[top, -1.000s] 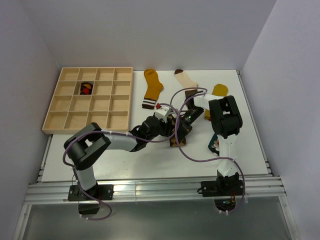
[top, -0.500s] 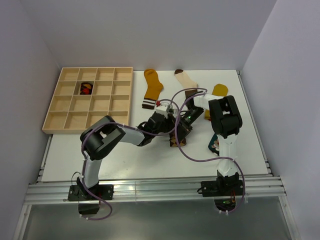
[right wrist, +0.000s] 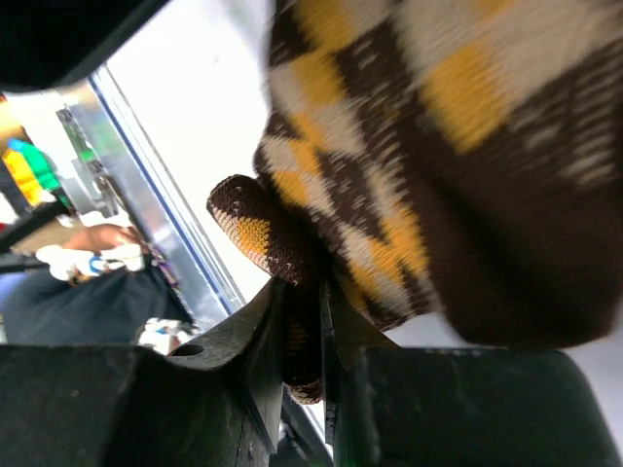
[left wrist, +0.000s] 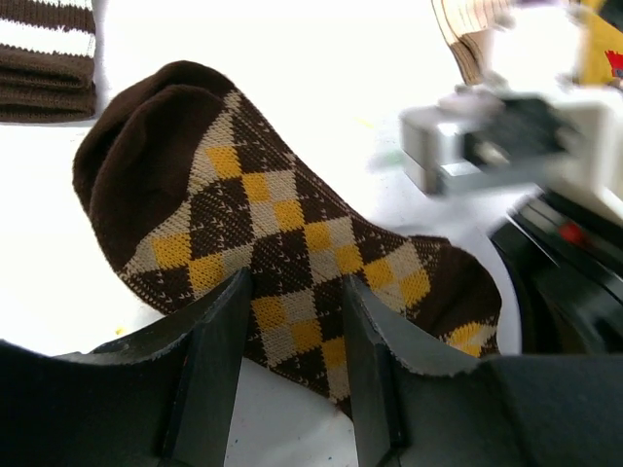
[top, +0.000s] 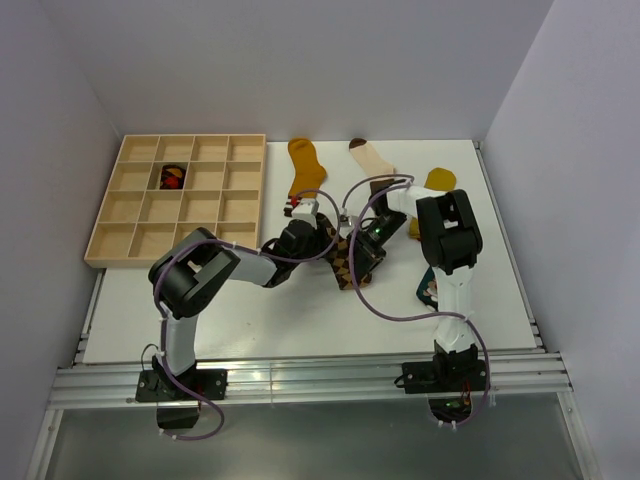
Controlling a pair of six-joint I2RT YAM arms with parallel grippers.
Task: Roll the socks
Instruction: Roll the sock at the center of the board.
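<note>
Top external view: over the last second the left arm's elbow has swung in from the left edge of the white worktop [top: 250, 320] toward its middle. The left gripper [left wrist: 295, 287] has moved left and toward the far edge. More of the brown fabric argyle sock with orange and cream diamonds [left wrist: 282, 209] now shows, drawn out lengthwise near the middle of the worktop.

Judgement: the sock is stretched and anchored for rolling, but no roll has started.

Left gripper: fingers spread, straddling the sock's middle section. Whether they press the fabric cannot be told.

Right gripper [right wrist: 304, 292]: fingers pressed together, pinching a fold at one end of the sock. A small curl of fabric sits just beside the pinch.

The sock lies flat, pattern up, with the rounded dark end toward the mustard sock with striped cuff [top: 305, 175]. The cream sock with brown bands [top: 372, 162] lies near the far edge. The pale wooden compartment tray [top: 140, 240] occupies the far left corner.
</note>
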